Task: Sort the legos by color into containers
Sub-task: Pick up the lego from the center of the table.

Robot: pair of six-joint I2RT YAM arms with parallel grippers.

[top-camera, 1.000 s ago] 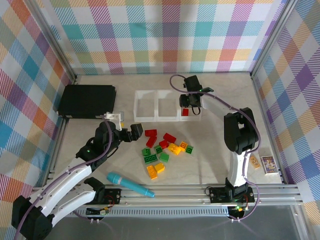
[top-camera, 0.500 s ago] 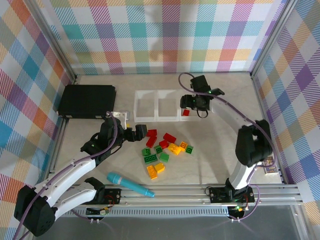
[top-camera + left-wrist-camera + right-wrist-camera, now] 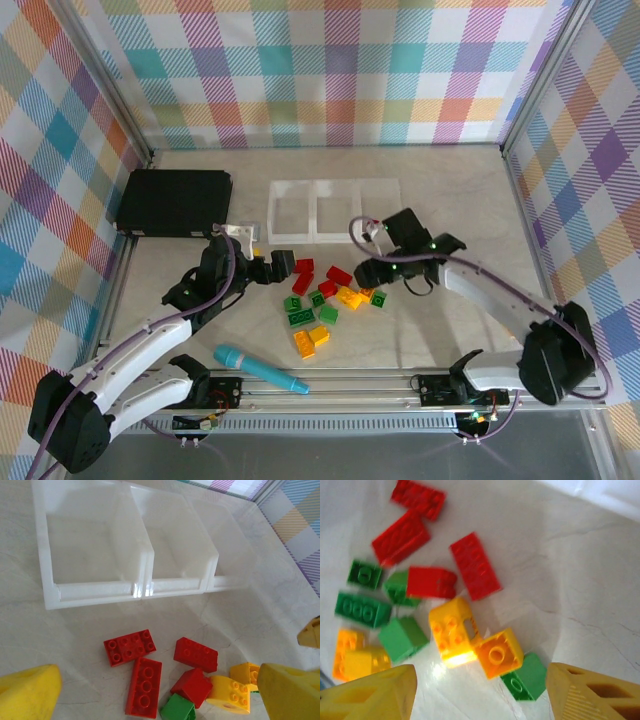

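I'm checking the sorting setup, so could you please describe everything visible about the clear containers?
The containers are three shallow square trays of clear, glossy plastic, joined in a row. They stand upright on the marble-look table, just beyond the loose bricks. The left and middle trays look empty.

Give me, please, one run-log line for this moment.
left tool: open, near red legos | right tool: open, above yellow legos

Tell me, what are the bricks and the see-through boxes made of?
The legos look like hard, glossy plastic: light glints on their moulded studs. The containers look like clear, slightly cloudy plastic: the table shows through.
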